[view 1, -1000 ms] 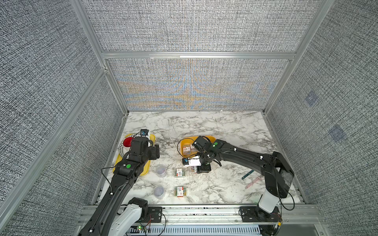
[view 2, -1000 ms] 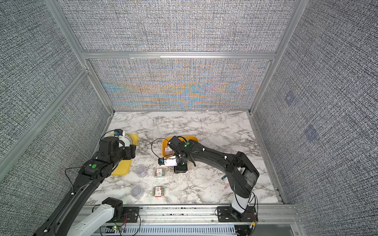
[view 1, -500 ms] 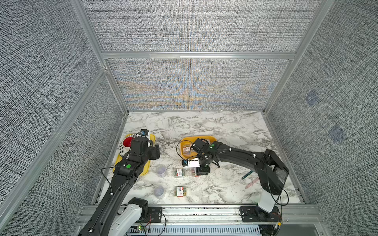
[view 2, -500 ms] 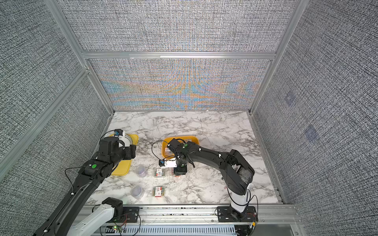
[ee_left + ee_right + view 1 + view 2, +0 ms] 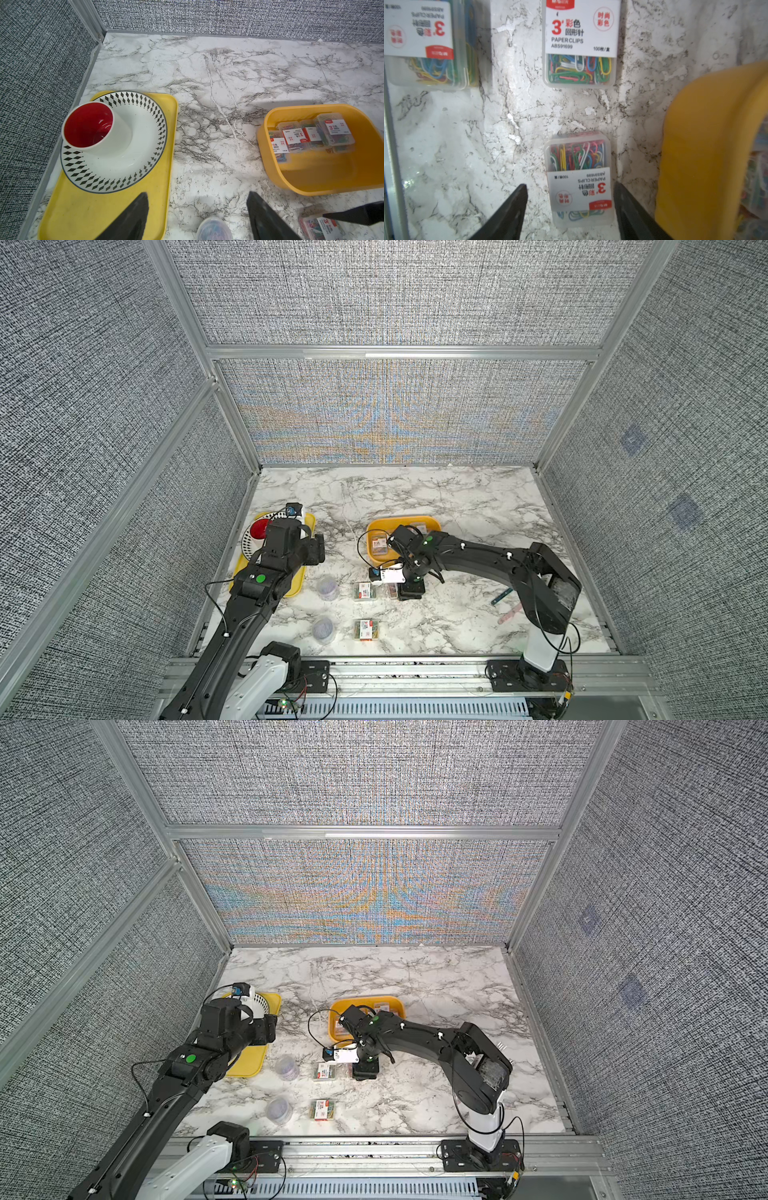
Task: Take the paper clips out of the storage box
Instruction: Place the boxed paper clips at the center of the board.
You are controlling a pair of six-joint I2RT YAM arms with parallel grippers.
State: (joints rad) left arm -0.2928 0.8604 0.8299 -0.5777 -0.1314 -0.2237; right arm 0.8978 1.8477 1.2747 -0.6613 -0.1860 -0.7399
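**Right fingers spread around a case lying beside the storage box**

The right fingers [image 5: 512, 212] stand apart on either side of a clear case of paper clips [image 5: 580, 178]. It lies flat, label up, on the marble surface [image 5: 456, 135]. One finger is clear of the case and the other is just beside its edge, so nothing is gripped.

The storage box [image 5: 405, 521] sits mid-surface, just beyond this case on the far side. More cases [image 5: 295, 135] are packed at its far end (their exact count is hard to tell).

A second case [image 5: 364, 591] lies just left of the first, and a third case [image 5: 365, 630] lies nearer. Further left stand a round tub [image 5: 327, 587] and a nearer tub [image 5: 323, 628].

The left fingers [image 5: 128, 218] are wide apart and empty. They hover over the right edge of the yellow tray [image 5: 93, 207], which carries a patterned plate [image 5: 141, 162] with a red-lined cup [image 5: 89, 124] on it.
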